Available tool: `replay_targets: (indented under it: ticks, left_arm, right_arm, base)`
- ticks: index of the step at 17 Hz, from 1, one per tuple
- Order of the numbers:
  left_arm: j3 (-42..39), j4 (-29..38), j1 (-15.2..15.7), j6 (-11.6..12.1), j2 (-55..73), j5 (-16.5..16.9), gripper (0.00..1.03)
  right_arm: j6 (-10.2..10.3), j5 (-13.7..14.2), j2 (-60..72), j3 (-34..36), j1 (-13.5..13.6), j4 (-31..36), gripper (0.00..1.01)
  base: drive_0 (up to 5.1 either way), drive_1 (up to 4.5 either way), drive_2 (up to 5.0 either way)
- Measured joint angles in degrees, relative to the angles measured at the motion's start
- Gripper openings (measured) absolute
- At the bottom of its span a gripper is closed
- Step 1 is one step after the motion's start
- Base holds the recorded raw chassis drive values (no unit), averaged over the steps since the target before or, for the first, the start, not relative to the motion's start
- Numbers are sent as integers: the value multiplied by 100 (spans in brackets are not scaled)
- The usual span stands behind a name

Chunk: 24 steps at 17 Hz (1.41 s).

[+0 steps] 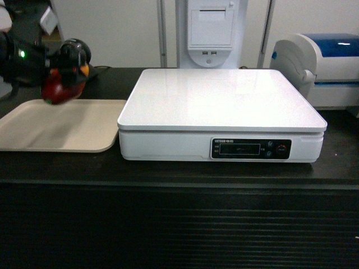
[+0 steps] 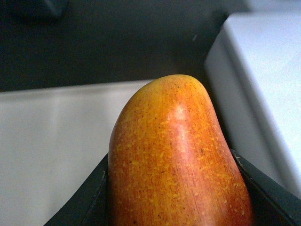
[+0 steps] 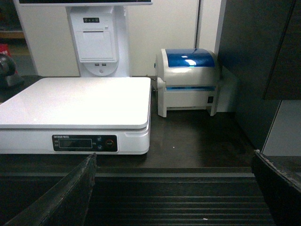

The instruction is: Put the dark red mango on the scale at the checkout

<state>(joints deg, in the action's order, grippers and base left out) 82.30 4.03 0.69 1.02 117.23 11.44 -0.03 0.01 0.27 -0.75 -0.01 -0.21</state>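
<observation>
The dark red mango [image 1: 58, 91] hangs above the far edge of a beige tray [image 1: 61, 130], with my left gripper [image 1: 67, 72] shut on it. In the left wrist view the mango [image 2: 178, 155] fills the gap between the two black fingers [image 2: 94, 193], showing its orange-red side. The white scale [image 1: 221, 101] sits mid-counter on the black checkout [image 1: 168, 175], just right of the tray; its edge [image 2: 263, 70] lies right of the fruit. My right gripper [image 3: 174, 157] is open and empty, low in front of the counter's ribbed front, facing the scale [image 3: 80, 101].
A white-and-blue printer [image 1: 331, 61] stands right of the scale, also in the right wrist view [image 3: 188, 80]. A white kiosk post [image 1: 210, 31] rises behind the scale. A black rounded device [image 1: 78, 50] sits behind the left gripper. A dark cabinet [image 3: 254, 61] stands at far right.
</observation>
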Motion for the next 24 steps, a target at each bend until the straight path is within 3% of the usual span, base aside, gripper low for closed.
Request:
replay_targets:
  ticks: [1,4,7,9,15,19,24]
  left_arm:
    - [-103,70,-160,-142,-282,-15,62]
    - [-452,398,-1303,-848,-1021,-17,62]
    - [-313,380,-1998,-1091,-868,-245,61]
    - [372,74,-2369,-1285,-385,-424,61]
    - [2570,-1307,-2946,-1906,1259,-911,61]
    - [3926,-2111,-2970,-2310,2138,-1279,61]
    - [4382,-2481,-2909,-2293,2559,-1683,61]
  right_arm:
    - [0,0,0,0,0,0,98]
    - [0,0,0,0,0,0,98]
    - [0,-2,0,0,0,0,98]
    - [0,-2,0,0,0,0,98]
    - [0,0,0,0,0,0,98]
    - [0,0,0,0,0,0,98]
    - [0,-2,0,0,0,0,98]
  base:
    - [0,0,0]
    - [0,0,0]
    - [0,0,0]
    - [0,0,0]
    - [0,0,0]
    - [0,0,0]
    - [0,0,0]
